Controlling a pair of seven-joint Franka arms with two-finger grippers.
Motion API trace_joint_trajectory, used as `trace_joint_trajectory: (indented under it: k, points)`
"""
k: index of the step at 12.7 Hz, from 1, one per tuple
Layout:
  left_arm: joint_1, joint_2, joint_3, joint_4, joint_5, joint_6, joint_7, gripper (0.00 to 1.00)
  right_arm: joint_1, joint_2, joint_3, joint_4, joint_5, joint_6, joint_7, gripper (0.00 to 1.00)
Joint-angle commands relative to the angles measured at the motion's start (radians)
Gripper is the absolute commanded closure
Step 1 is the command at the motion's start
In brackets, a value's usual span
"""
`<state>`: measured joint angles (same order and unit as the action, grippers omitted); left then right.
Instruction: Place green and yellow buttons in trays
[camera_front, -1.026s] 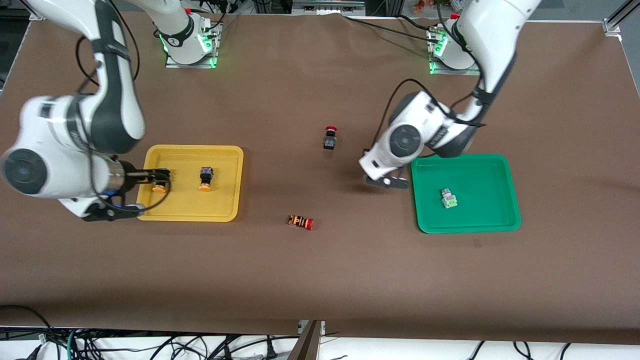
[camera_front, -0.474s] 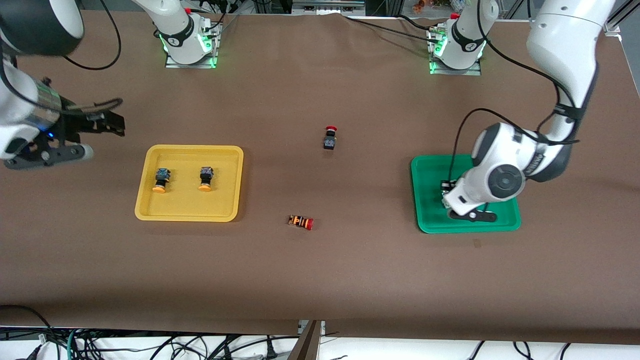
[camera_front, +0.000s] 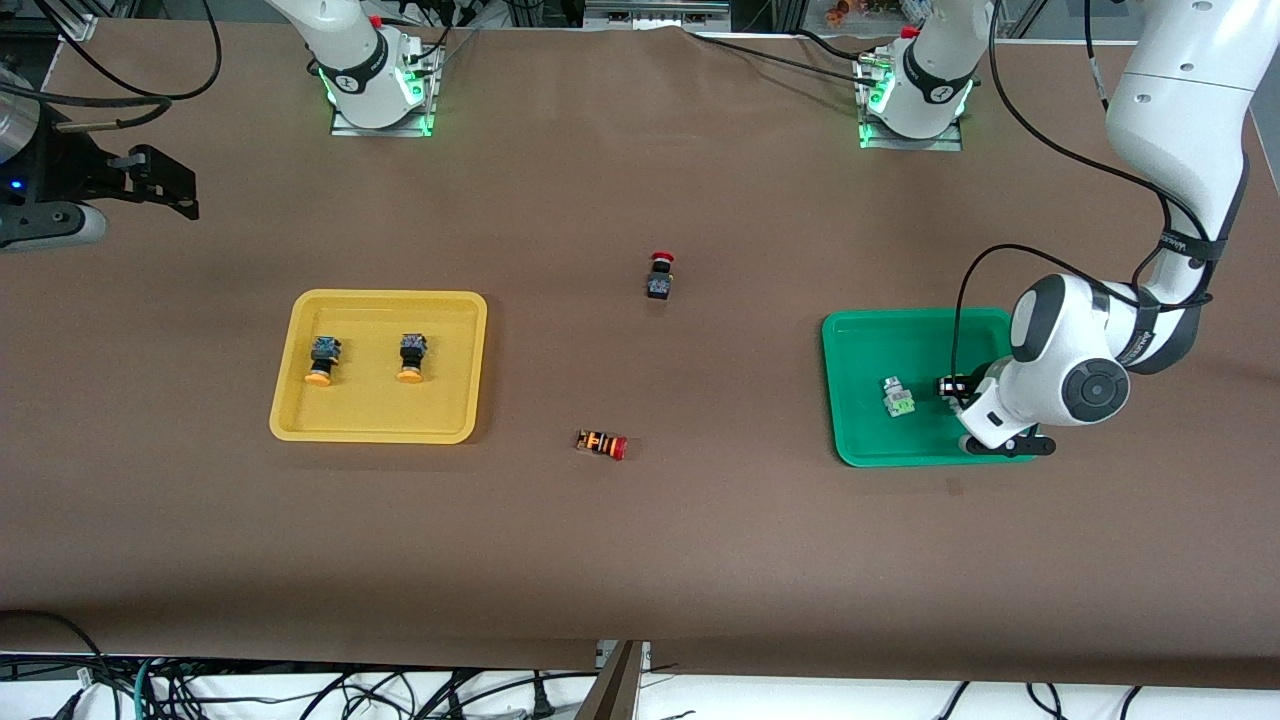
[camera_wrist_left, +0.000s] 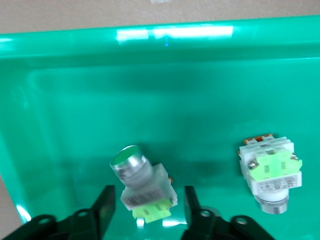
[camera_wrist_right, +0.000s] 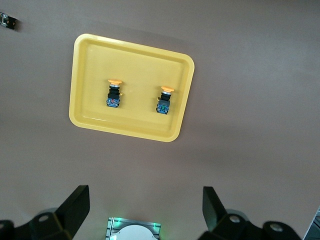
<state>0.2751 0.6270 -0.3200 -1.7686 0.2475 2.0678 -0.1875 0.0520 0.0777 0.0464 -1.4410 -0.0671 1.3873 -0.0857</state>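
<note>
**Last green button going down in green tray**

Nearest the front cam, L gripper (camera_wrist_left: 145, 210) is sitting low in the shallow green plastic tray (camera_front: 860, 340), jaws parted w/ the silver-white green-block button (camera_wrist_left: 142, 187) lying between them, apparently being released beside its twin (camera_front: 897, 397). Both yellow-capped black buttons (camera_front: 322, 360) are lying in the yellow plastic tray (camera_front: 380, 298). R gripper (camera_wrist_right: 145, 210) is waiting wide open, empty, high above.

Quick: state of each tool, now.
Left tool: open around a green button in the green tray, not clamped on it.
Right tool: open, empty, up above the table.
</note>
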Motion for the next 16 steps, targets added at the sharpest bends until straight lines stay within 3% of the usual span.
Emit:
trace_joint_trajectory:
  k: [1,3,4,7,9,10,12,14,16]
  points:
    - [0.026,-0.133,-0.019,0.017,0.016,-0.07,0.005,0.0,-0.011,0.02,0.015,0.014,0.004,-0.005,0.001,0.0]
    - [0.029,-0.251,-0.024,0.026,-0.019,-0.098,-0.004,0.0,-0.012,0.023,0.012,0.016,0.004,-0.002,-0.003,0.0]
    - [0.033,-0.312,-0.022,0.055,-0.061,-0.176,0.0,0.0,-0.015,0.028,0.01,0.016,0.003,-0.001,-0.005,0.0]
    - [0.026,-0.371,-0.031,0.26,-0.086,-0.499,0.008,0.0,-0.015,0.046,0.012,0.048,0.003,0.001,0.0,0.0]
    - [0.01,-0.438,-0.025,0.334,-0.12,-0.589,0.007,0.0,-0.017,0.051,0.012,0.056,0.004,-0.007,0.001,0.0]
    - [-0.043,-0.478,0.01,0.321,-0.131,-0.588,0.002,0.0,-0.018,0.053,0.01,0.056,0.003,-0.005,0.0,0.0]
    - [-0.218,-0.55,0.199,0.289,-0.145,-0.592,0.002,0.0,-0.02,0.054,0.007,0.056,0.003,-0.001,0.0,0.0]
    - [-0.232,-0.628,0.251,0.137,-0.258,-0.499,0.13,0.0,-0.017,0.059,0.009,0.059,0.003,0.001,0.0,0.0]
    - [-0.273,-0.651,0.303,0.104,-0.312,-0.449,0.151,0.0,-0.018,0.059,0.009,0.059,0.003,0.001,-0.003,0.0]
